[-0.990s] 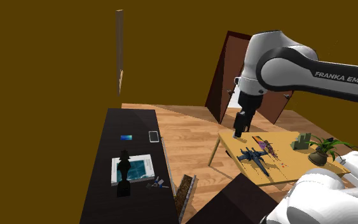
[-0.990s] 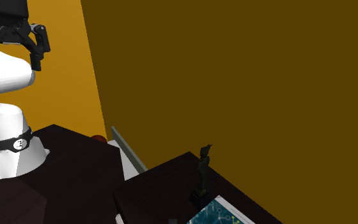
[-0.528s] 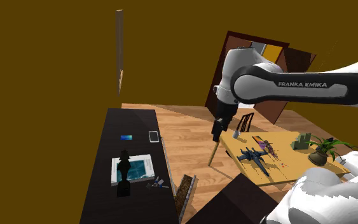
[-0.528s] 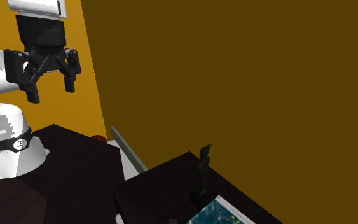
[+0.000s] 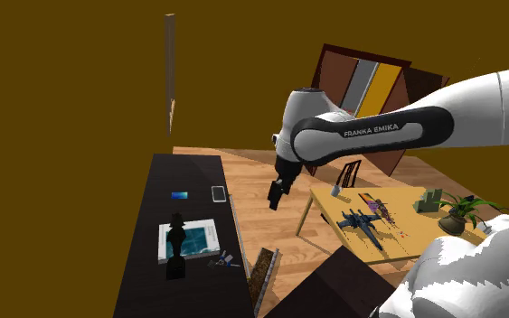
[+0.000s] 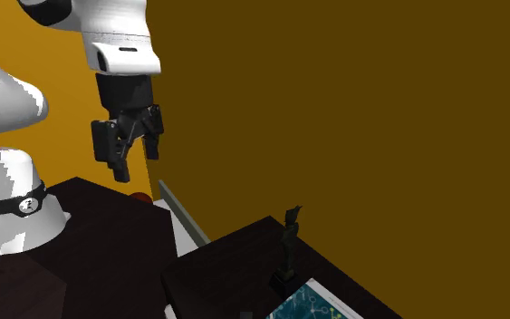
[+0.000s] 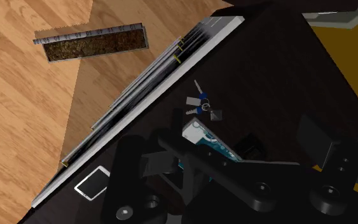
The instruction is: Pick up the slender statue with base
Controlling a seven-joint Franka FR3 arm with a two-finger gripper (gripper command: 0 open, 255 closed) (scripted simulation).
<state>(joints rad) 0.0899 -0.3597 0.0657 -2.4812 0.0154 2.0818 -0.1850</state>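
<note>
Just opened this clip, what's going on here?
A white Franka arm is going for the slender dark statue. The statue stands upright on its base on the long dark counter, by a white-framed blue panel. The black gripper hangs in the air well short of the statue, with its fingers open and empty. Nothing is grasped yet.

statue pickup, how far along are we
Done: nothing yet. The statue stands upright on the dark counter, untouched. In hand: the gripper hangs open and empty in the air, well short of the statue. Left: reach over the counter, come down around the statue, shut on it and lift.
</note>
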